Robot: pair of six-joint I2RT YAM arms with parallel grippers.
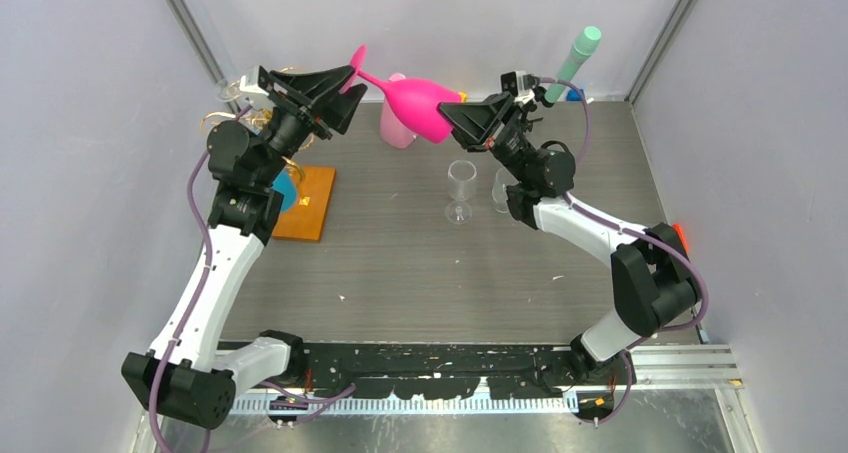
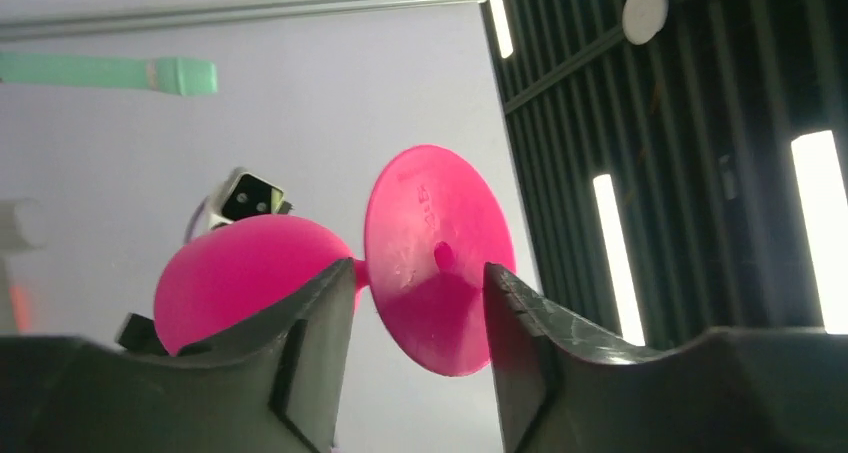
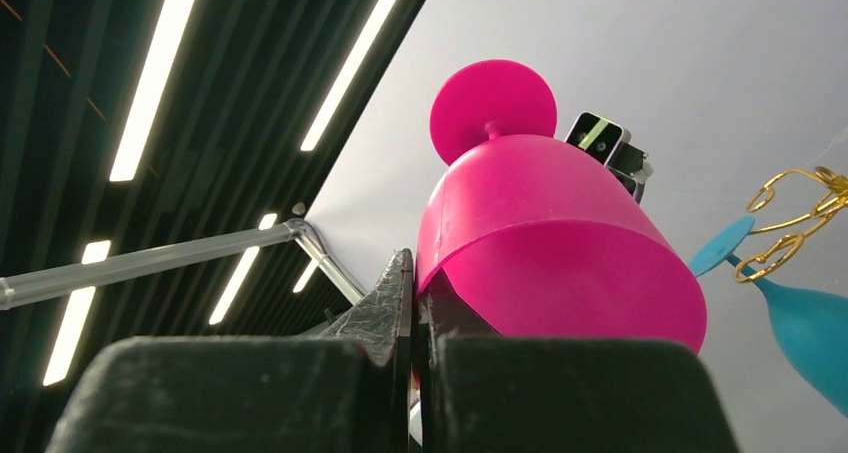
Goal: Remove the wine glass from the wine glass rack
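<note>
A pink wine glass [image 1: 420, 108] hangs in the air, tilted on its side between my two arms, away from the wine glass rack [image 1: 225, 113], whose gold wire rises from an orange-brown wooden base [image 1: 305, 203]. My right gripper [image 1: 445, 110] [image 3: 413, 263] is shut on the rim of the glass's bowl [image 3: 540, 233], one finger inside and one outside. My left gripper [image 1: 352, 91] [image 2: 420, 273] is open. Its fingers stand on either side of the round foot [image 2: 435, 243] without pressing on it. A blue glass [image 3: 800, 313] hangs upside down from the rack's gold curls [image 3: 800, 213].
Two clear wine glasses [image 1: 460, 188] [image 1: 503, 188] stand upright on the table below the right arm. A pale pink object [image 1: 395, 123] sits behind the held glass. A mint-green tube [image 1: 577, 58] rises at the back right. Grey walls close in the table.
</note>
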